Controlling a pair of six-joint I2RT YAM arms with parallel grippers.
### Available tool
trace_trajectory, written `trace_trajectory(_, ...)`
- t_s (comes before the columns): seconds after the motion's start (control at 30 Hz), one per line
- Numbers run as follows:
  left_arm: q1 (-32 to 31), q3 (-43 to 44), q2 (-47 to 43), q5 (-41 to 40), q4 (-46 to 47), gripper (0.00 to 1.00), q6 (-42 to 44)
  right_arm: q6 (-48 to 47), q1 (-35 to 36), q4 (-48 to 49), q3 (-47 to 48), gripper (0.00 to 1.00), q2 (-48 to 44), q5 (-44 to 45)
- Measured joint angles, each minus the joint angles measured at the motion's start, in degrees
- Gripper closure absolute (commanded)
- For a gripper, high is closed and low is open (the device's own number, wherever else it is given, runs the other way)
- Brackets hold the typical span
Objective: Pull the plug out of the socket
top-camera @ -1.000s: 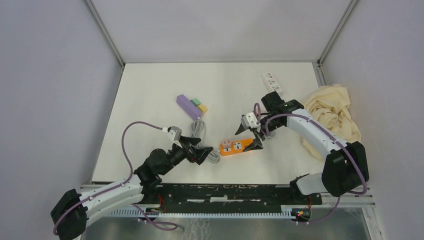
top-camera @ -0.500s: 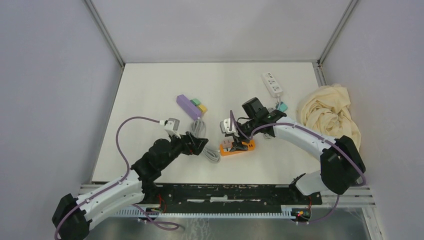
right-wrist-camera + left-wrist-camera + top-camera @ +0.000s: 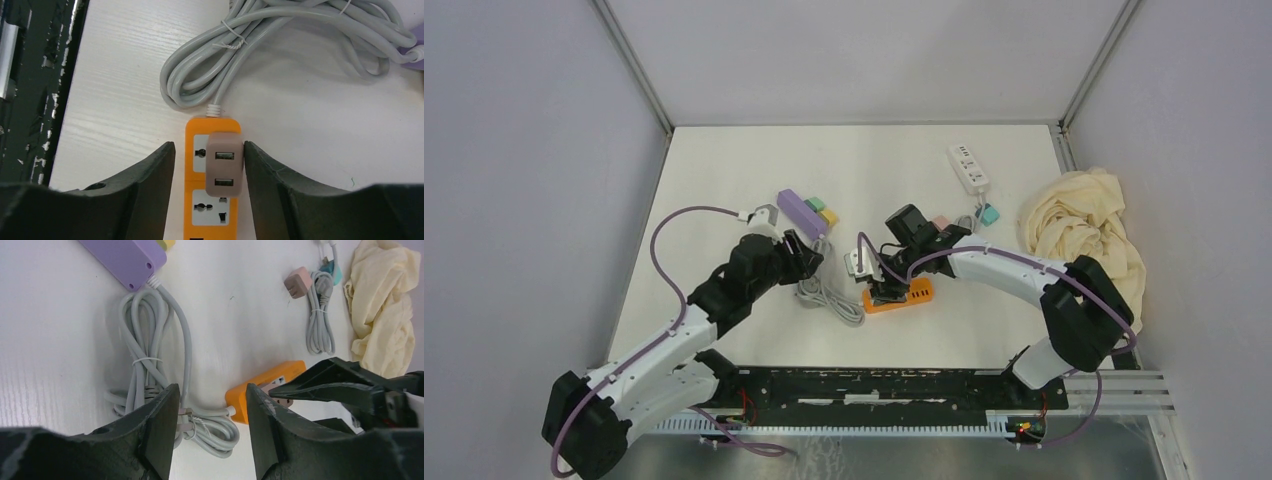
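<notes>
White tabletop [image 3: 724,170] bears orange socket [image 3: 212,212], plug [image 3: 225,165] between right jaws.

Bright, even light from above washes the white table [image 3: 724,180] nearly featureless. Beyond the left fingers [image 3: 160,430], the cable [image 3: 145,360] throws only a faint, soft shadow. Both wrist views show the table sharp. The right fingers [image 3: 150,185], close to the lens, look dark with little detail.

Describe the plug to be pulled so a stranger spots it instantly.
On the white table, find the orange power strip near the front. The plug sits in its cord-end socket: a taupe block with two USB ports, unlike the loose pink plug farther back.
</notes>
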Motion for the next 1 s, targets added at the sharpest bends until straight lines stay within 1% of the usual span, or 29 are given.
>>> trace_trajectory(0.07, 0.0, 1.4, -0.4, 0.1, -1.0, 0.39, 0.0, 0.1, 0.7, 0.1, 0.6, 0.51, 1.0, 1.1)
trace_trajectory(0.17, 0.0, 1.0, -1.9, 2.1, -0.7, 0.37, 0.1, 0.2, 1.1, 0.2, 1.3, 0.56, 2.0, 2.5)
trace_trajectory(0.27, 0.0, -1.8, -3.7, 5.8, 2.7, 0.37, 0.3, 0.2, 1.1, 0.1, 1.6, 0.57, 2.1, 3.8)
trace_trajectory(0.37, 0.0, -6.3, -4.1, 11.3, 7.9, 0.36, 1.4, 0.1, 1.1, -0.2, 1.6, 0.57, 2.3, 5.3)
trace_trajectory(0.4, 0.0, -7.8, -4.1, 13.1, 9.9, 0.34, 2.0, 0.1, 1.1, -0.4, 1.7, 0.6, 2.4, 5.7)
trace_trajectory(0.47, 0.0, -9.8, -4.0, 16.0, 13.0, 0.28, 3.3, 0.0, 1.1, -0.6, 1.7, 0.7, 3.0, 6.4)
trace_trajectory(0.5, -0.2, -10.8, -4.0, 17.4, 15.1, 0.25, 4.5, -0.2, 1.1, -0.6, 1.7, 0.74, 3.3, 6.6)
trace_trajectory(0.57, -0.9, -12.0, -4.1, 19.1, 18.6, 0.15, 7.2, 0.0, 1.0, -1.3, 2.6, 0.81, 3.7, 6.8)
trace_trajectory(0.63, -3.2, -13.6, -4.4, 19.4, 23.4, 0.05, 10.7, 0.0, 0.5, -2.3, 3.5, 0.89, 4.2, 6.7)
trace_trajectory(0.67, -5.2, -15.0, -4.9, 19.0, 26.7, 0.02, 13.0, 0.0, 0.2, -2.8, 3.8, 0.91, 4.3, 6.3)
trace_trajectory(0.73, -9.5, -17.9, -5.9, 17.9, 32.4, 0.0, 17.6, 0.2, -1.4, -4.0, 4.5, 0.94, 4.5, 5.1)
trace_trajectory(0.83, -13.9, -22.3, -5.6, 17.6, 41.5, 0.01, 23.8, 1.3, -4.9, -5.2, 5.2, 0.97, 4.6, 2.5)
trace_trajectory(0.9, -14.3, -24.0, -3.5, 17.3, 46.2, 0.01, 27.2, 2.6, -7.8, -5.8, 5.9, 0.97, 4.6, 0.8)
trace_trajectory(1.0, -14.3, -23.6, 1.7, 17.0, 50.3, 0.0, 30.5, 4.9, -10.5, -6.5, 7.0, 0.98, 5.0, -0.7)
